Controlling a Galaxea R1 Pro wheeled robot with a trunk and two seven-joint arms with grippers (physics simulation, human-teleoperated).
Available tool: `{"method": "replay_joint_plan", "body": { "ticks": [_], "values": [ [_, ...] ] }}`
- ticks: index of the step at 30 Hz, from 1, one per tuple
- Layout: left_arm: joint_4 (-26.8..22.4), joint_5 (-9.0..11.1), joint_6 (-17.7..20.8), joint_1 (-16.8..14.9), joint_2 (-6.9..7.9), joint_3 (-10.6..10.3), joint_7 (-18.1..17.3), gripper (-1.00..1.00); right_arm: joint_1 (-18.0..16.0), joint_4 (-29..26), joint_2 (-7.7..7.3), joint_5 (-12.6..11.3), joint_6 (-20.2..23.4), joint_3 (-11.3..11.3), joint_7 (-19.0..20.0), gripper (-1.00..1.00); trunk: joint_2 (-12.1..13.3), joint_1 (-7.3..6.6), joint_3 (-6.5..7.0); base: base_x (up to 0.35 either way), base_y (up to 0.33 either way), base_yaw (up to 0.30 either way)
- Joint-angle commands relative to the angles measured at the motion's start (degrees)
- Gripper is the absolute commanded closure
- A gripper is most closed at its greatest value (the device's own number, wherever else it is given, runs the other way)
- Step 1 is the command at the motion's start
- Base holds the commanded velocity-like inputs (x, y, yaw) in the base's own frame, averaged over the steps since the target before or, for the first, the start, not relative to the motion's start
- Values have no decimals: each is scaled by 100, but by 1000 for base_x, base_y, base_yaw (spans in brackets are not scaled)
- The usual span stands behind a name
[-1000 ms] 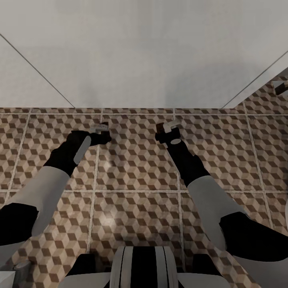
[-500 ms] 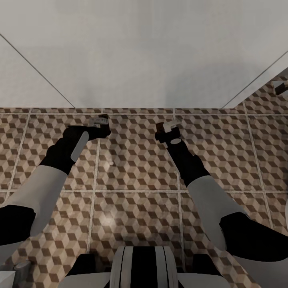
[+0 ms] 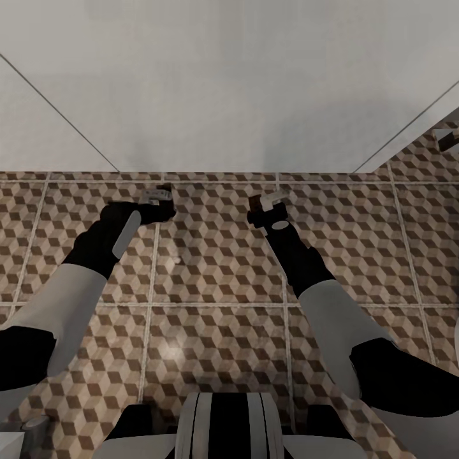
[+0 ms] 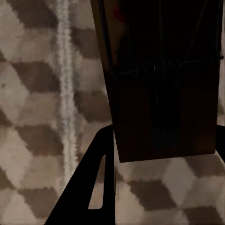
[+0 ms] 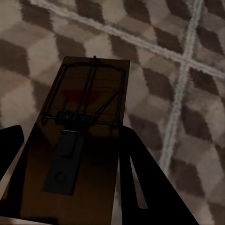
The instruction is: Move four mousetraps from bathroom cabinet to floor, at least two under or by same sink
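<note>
Both arms reach forward over the cube-patterned bathroom floor (image 3: 217,268), close to the foot of a white surface (image 3: 229,89). My left gripper (image 3: 159,201) is shut on a mousetrap (image 3: 164,191). In the left wrist view this mousetrap (image 4: 164,79) is a dark board with a wire spring, held just above the tiles, beside one black finger (image 4: 93,187). My right gripper (image 3: 268,205) is shut on a second mousetrap (image 3: 256,203). The right wrist view gives this mousetrap (image 5: 79,140) plainly, with its wire frame and red spot, between the fingers (image 5: 140,187) above a grout crossing.
The white surface spans the whole far side, with slanted edges at left and right. A small brown and white object (image 3: 447,138) lies on the tiles at the far right. A white rounded edge (image 3: 456,344) shows at the right border. My base (image 3: 223,424) is at the bottom.
The left arm has pushed forward with its mousetrap, nearer the white surface, then held still. The right arm has not moved.
</note>
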Motion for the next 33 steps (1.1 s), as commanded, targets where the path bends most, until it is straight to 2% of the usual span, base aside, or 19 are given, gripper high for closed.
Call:
{"method": "replay_joint_plan", "body": {
  "ticks": [1, 14, 33],
  "values": [
    [31, 47, 18, -2, 11, -23, 50, 100, -2, -1, 0, 21, 46, 12, 1, 100, -1, -1, -3, 0, 0, 0],
    [31, 47, 12, 4, 16, -36, -157, 100, -2, 8, 0, 24, 50, 3, 1, 100, -1, -1, -3, 0, 0, 0],
    [29, 47, 20, 4, 53, -30, -173, 100, -2, -9, 0, 24, 38, 3, -6, 100, -1, -1, -3, 0, 0, 0]
  ]
}}
